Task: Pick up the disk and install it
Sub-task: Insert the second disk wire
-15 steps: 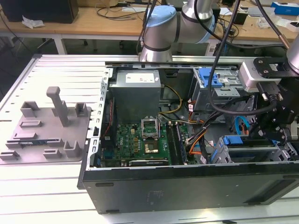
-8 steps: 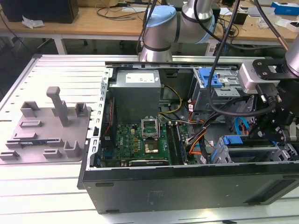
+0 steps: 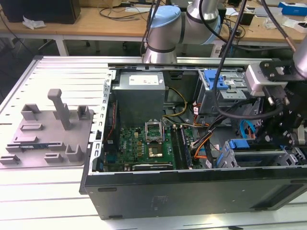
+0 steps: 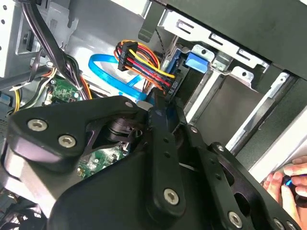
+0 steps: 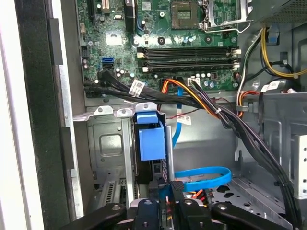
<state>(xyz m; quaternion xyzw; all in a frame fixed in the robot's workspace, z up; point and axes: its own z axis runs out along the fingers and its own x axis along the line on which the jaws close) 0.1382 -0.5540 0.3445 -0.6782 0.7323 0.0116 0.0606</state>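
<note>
Inside the open computer case point(image 3: 192, 199), the black gripper point(image 5: 171, 189) has its fingers drawn close together, pinching the near end of the disk point(image 5: 152, 139). It stands on edge in the grey sheet-metal drive cage point(image 5: 108, 143), long axis running straight ahead of the gripper, its glossy blue plastic bracket at the far end, and beyond lies the green motherboard point(image 5: 192, 43); small white cable tags are too small to read

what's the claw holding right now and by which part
It looks like the disk, pinched by the claw at its near end, standing edge-on in the metal drive bay.
</note>
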